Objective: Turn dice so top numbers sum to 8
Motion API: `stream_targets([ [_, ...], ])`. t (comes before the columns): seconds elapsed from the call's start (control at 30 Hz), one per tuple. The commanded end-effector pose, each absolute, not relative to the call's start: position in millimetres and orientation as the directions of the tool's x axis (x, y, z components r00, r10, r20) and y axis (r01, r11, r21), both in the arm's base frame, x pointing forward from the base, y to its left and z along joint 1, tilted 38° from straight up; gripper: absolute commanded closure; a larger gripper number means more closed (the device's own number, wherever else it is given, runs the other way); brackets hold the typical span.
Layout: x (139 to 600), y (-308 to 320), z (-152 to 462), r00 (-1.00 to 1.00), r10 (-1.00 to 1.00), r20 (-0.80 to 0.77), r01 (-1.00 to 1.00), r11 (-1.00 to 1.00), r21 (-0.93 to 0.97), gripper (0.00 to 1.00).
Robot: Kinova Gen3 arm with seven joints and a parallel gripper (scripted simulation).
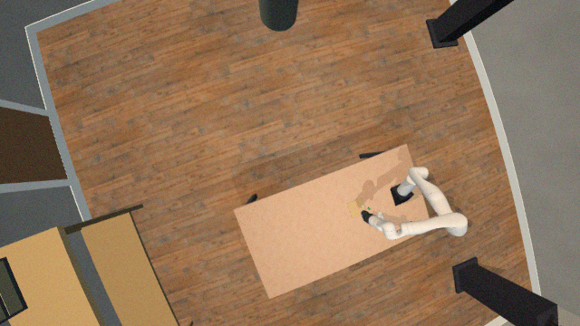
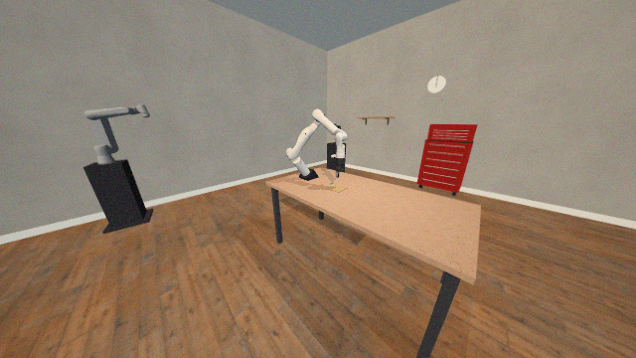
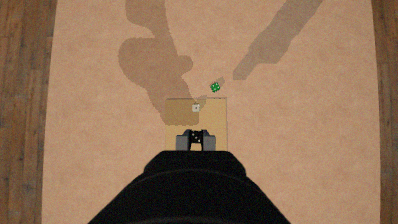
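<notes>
Pinching a black die (image 3: pixel 196 136), the jaws overlap the mat (image 1: pixel 352 210) (image 2: pixel 340 189) (image 3: pixel 218 120) in wrist view. White die (image 3: pixel 195 107) lies on it at 12 o'clock; green die (image 1: pixel 369 208) (image 2: pixel 332 184) (image 3: pixel 215 87) lies off it, at 1 o'clock.

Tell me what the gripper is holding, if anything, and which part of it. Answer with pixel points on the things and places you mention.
A black die with pale pips (image 3: pixel 196 136), pinched by two opposite sides, its pipped face showing between the fingertips of the gripper (image 1: pixel 365 215) (image 2: pixel 337 175) (image 3: pixel 196 136).
</notes>
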State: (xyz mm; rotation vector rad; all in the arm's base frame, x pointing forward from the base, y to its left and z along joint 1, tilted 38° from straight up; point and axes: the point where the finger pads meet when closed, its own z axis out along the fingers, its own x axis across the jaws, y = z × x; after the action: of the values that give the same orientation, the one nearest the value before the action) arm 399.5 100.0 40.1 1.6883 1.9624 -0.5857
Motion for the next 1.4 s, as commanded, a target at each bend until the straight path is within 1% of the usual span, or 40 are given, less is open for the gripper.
stream_targets([
  [0.0,401,96,40,-0.129,0.781,-0.612,0.988,0.154,-0.011,0.66],
  [0.8,409,44,-27,-0.129,0.781,-0.612,0.988,0.154,-0.011,0.66],
  [1.37,410,40,-33,-0.129,0.781,-0.612,0.988,0.154,-0.011,0.66],
])
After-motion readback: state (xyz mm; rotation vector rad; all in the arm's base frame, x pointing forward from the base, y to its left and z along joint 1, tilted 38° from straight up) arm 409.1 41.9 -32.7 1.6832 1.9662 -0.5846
